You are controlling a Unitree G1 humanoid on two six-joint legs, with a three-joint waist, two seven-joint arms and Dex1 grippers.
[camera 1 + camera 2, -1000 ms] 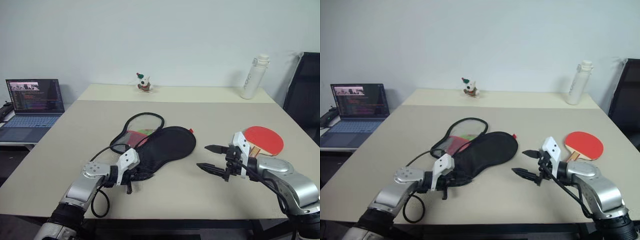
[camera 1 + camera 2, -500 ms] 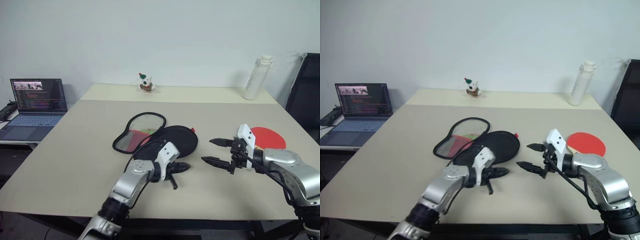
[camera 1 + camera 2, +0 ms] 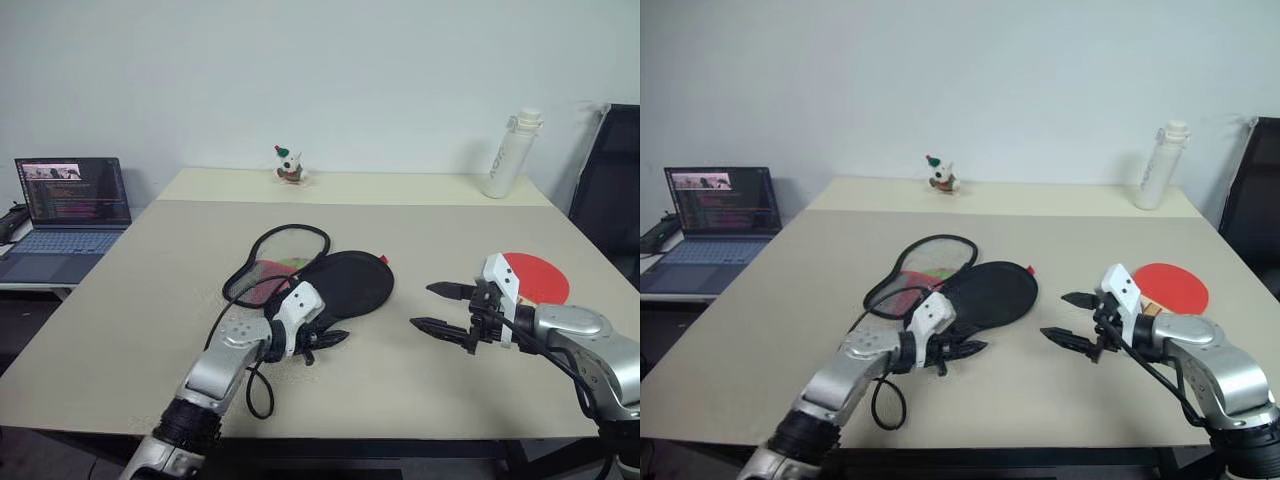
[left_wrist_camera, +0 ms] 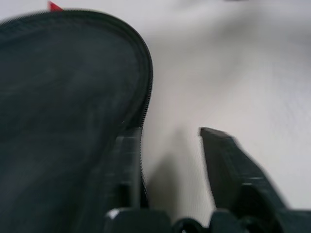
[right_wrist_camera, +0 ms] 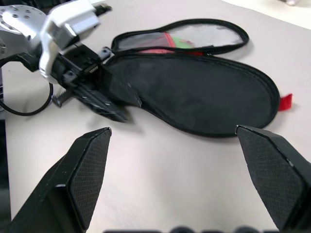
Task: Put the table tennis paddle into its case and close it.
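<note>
The case (image 3: 345,285) lies unzipped and spread flat at mid-table: a black-lined half toward me and a mesh half (image 3: 285,255) behind it, with red and green showing through the mesh. My left gripper (image 3: 320,340) sits at the narrow near end of the black half. It is open, with one finger (image 4: 127,160) against the zip edge and the other finger on the bare table. The table tennis paddle (image 3: 535,278) lies red face up at the right, its handle hidden behind my right gripper (image 3: 445,308). That gripper hovers open and empty between the case and the paddle.
A white bottle (image 3: 510,150) and a small figurine (image 3: 289,165) stand at the table's far edge. A laptop (image 3: 70,195) sits on a lower desk to the left, and a black chair (image 3: 610,180) stands at the right. A black cable loop (image 3: 262,385) hangs from my left arm.
My left gripper has slid right along the case's near end and its fingers have gone from shut to open. The right gripper has hardly moved.
</note>
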